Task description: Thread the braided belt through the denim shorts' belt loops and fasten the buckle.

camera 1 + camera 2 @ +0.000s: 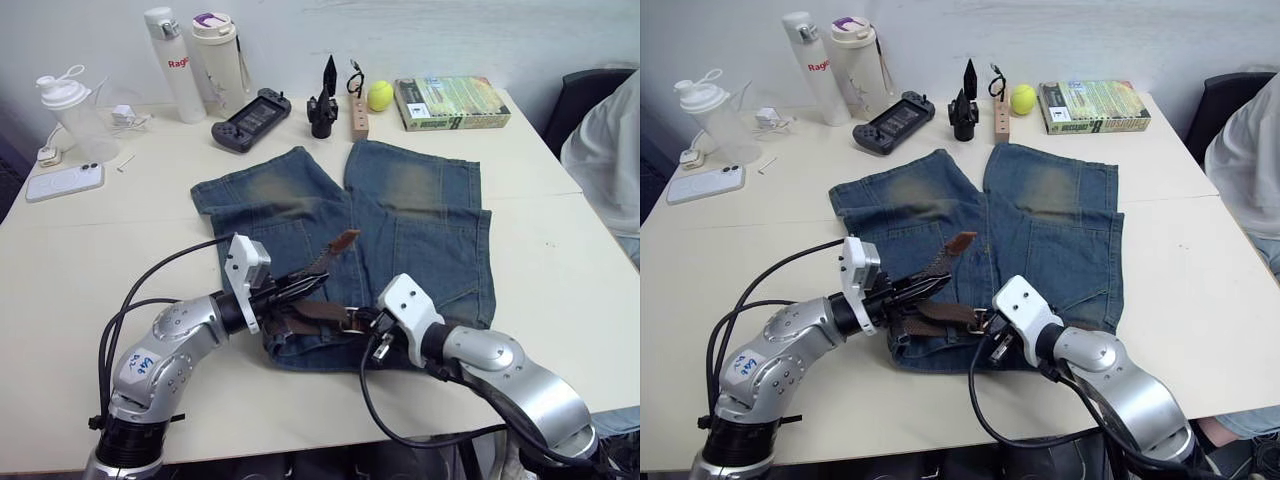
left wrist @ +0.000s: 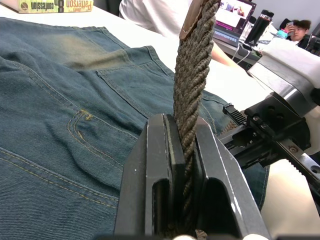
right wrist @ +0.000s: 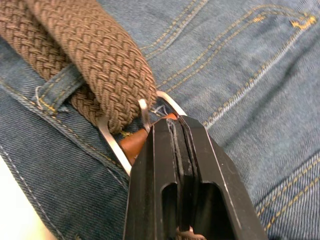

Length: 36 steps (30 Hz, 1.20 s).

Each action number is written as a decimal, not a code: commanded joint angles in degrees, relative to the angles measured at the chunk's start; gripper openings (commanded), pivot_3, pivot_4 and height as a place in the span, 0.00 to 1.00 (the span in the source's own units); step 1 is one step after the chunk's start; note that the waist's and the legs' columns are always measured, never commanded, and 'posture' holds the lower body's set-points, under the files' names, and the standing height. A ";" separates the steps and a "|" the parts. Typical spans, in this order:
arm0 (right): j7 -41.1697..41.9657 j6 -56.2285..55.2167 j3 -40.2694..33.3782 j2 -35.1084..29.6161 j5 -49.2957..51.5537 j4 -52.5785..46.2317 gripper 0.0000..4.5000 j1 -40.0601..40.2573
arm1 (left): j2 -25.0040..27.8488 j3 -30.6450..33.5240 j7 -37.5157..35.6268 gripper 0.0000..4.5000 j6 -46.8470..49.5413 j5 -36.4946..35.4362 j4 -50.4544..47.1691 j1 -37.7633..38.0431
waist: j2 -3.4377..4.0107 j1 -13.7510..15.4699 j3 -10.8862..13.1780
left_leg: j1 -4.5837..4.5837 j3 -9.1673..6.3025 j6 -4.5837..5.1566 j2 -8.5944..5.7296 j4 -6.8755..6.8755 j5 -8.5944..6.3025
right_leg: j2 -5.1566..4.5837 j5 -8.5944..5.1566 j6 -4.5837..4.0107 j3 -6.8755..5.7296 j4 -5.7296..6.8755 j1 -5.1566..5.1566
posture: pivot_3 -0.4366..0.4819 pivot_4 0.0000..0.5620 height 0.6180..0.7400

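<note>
Now the matter turns on the belt (image 2: 192, 95) where it meets the buckle (image 3: 150, 112). The left gripper (image 1: 300, 285) is clamped on the braid, and the free length rises from its fingers towards the leather tip (image 1: 344, 239), slanting up and away over the shorts (image 1: 400, 220). The right gripper (image 3: 175, 132) is pinched shut on the buckle's brown leather end, right at the silver frame, so it is the nearer arm to the fastening point. The braid already passes through the frame, beside a belt loop (image 3: 57, 90) on the waistband, with the prong lying against the weave. My judgement is that the left arm must draw along the belt's long axis while the right steadies the frame.

The belt is dark brown and tightly woven. The shorts lie flat on the table (image 1: 560, 270), waistband nearest the robot, faded blue with yellowish patches.
</note>
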 commanded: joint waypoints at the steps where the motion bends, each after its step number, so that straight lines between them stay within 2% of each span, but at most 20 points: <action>1: 0.19 -1.59 1.89 -0.34 -0.32 -1.45 0.01 -0.35 | 0.03 -0.28 -0.13 0.00 -0.60 0.17 -0.41 -0.30 | 0.00 -0.02 0.00 | 0.00 0.00 0.00 0.00 0.00 0.00 | 0.00 0.00 0.00 0.00 0.00 0.00 | 0.48 0.27 1.00; 4: 0.04 -3.32 2.83 -0.21 -1.41 -1.22 0.01 -1.78 | -0.11 -0.47 -0.06 0.00 -0.66 0.31 -0.54 -0.15 | 0.00 -0.12 0.00 | 0.00 0.02 -0.01 0.01 -0.03 0.00 | 0.01 0.00 0.00 0.01 0.01 -0.04 | 0.48 0.27 1.00; 10: 1.11 -3.97 6.13 -4.10 -3.82 -0.41 0.01 -1.37 | 0.41 -0.18 -0.42 0.00 -0.58 0.49 0.01 -0.23 | 0.00 0.02 0.00 | -0.02 0.03 -0.02 0.00 -0.01 0.01 | 0.01 0.00 0.00 0.01 0.00 -0.05 | 0.48 0.27 1.00; 14: 0.07 -3.87 3.51 -3.07 -3.46 -0.30 0.01 -0.22 | 1.08 0.35 -1.13 0.00 -0.20 -0.29 -0.34 0.12 | 0.00 0.01 0.00 | -0.02 0.03 -0.02 0.00 0.00 0.01 | 0.01 0.00 0.00 0.01 0.01 -0.05 | 0.48 0.27 1.00; 18: 0.24 -3.78 -3.97 -1.41 -0.60 -2.92 0.01 0.57 | 2.37 0.31 -2.12 0.00 -0.79 0.60 0.42 0.43 | 0.00 0.07 0.00 | -0.02 0.03 -0.02 0.00 0.00 0.01 | 0.00 0.00 0.00 0.01 0.01 -0.04 | 0.48 0.27 1.00; 21: 0.63 -3.88 -5.21 -1.91 -0.16 -4.12 0.01 1.24 | 2.66 0.27 -2.30 0.00 -0.86 0.42 0.53 0.54 | 0.00 0.06 0.00 | -0.03 0.03 -0.01 -0.01 0.01 0.02 | -0.01 0.00 0.00 0.01 0.02 -0.04 | 0.48 0.27 1.00; 36: 0.19 -6.27 3.27 -2.38 -3.92 -0.22 0.01 0.96 | 3.01 0.15 -2.41 0.00 -0.69 0.53 0.56 -0.16 | 0.00 0.00 0.00 | -0.03 0.03 -0.01 0.00 -0.01 0.02 | 0.00 0.00 -0.01 0.01 0.02 -0.07 | 0.48 0.27 1.00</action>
